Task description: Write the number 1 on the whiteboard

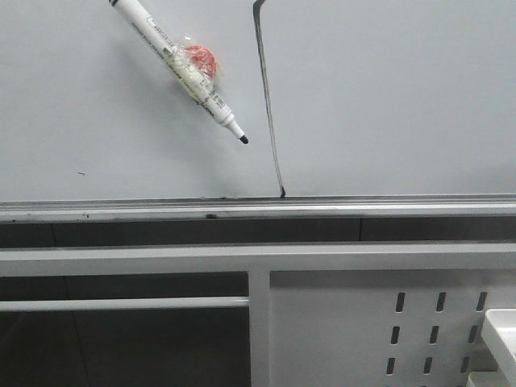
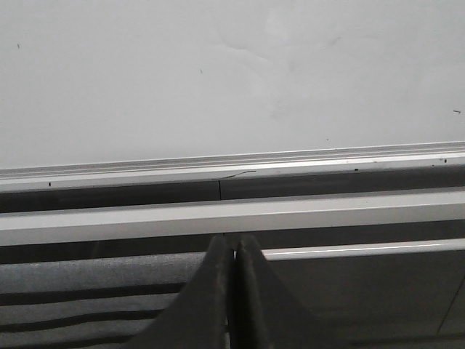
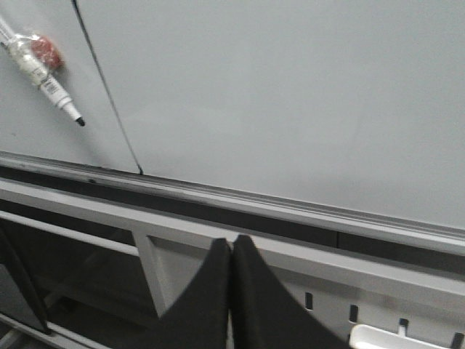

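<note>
Left gripper (image 2: 232, 291): we see its two dark fingers pressed together with nothing between them, low in front of the frame rails

Right gripper (image 3: 231, 291): we find it pinched closed too, carrying nothing, and it faces the board from below the ledge

Frame (image 1: 258, 260): white metal rails with a perforated panel at the right; it stands between both grippers and the board, so any reach has to rise over it first

White tray corner (image 1: 501, 339): we catch only its edge at the lower right, clear of the writing area

Ledge (image 1: 258, 208): silver strip along the board's lower edge, scuffed with dark marks

Whiteboard (image 1: 387, 97): pale glossy panel, upright, filling the far part of every view

Number 1 (image 1: 269, 105): we read a thin black stroke, long axis near vertical and slightly slanted, hook at the top, foot reaching the ledge; we judge the digit already written

Marker (image 1: 179, 68): uncapped, it sits against the board just left of the stroke with a red blob taped to its barrel, tip pointing down and right; neither gripper holds it

Key relation: marker and stroke lie up and to the left of the right gripper, whose camera shows both, so we judge that arm nearer

Speck (image 1: 81, 173): tiny black mark far left, no part of the digit
</note>
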`<state>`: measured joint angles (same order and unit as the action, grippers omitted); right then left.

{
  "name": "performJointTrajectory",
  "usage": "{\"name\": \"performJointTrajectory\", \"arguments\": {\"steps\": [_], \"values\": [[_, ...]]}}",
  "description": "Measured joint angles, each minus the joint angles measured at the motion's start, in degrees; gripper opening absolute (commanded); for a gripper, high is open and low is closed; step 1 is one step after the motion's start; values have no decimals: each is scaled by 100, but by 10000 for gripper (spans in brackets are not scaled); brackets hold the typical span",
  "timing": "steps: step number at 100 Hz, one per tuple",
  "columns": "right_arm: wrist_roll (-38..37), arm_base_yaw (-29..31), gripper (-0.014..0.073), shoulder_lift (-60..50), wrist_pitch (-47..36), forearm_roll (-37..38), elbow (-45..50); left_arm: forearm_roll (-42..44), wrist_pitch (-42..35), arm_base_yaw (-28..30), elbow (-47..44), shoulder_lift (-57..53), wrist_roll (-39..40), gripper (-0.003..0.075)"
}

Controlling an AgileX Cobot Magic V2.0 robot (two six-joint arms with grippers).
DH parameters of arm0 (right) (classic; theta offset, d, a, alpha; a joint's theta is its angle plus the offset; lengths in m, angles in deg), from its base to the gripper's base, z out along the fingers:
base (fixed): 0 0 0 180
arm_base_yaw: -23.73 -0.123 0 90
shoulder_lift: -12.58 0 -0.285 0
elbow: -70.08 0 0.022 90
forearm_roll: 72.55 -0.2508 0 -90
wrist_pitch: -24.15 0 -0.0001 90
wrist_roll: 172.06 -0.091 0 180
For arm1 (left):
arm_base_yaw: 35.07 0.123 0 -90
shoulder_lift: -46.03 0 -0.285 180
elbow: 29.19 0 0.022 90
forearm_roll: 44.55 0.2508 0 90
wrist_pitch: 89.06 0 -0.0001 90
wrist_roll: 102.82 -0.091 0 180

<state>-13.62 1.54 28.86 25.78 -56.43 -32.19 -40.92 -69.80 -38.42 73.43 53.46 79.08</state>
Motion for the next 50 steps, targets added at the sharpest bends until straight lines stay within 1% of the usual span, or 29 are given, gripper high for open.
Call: {"name": "performJointTrajectory", "arguments": {"steps": [11,24,50], "values": [[-13,156,-50,-328,739,12,0,0,0,0,0,0,0,-20],[-13,194,-50,-766,1663,12,0,0,0,0,0,0,0,-20],[-13,196,-50,-884,1783,25,-11,0,0,0,0,0,0,-20]]}}
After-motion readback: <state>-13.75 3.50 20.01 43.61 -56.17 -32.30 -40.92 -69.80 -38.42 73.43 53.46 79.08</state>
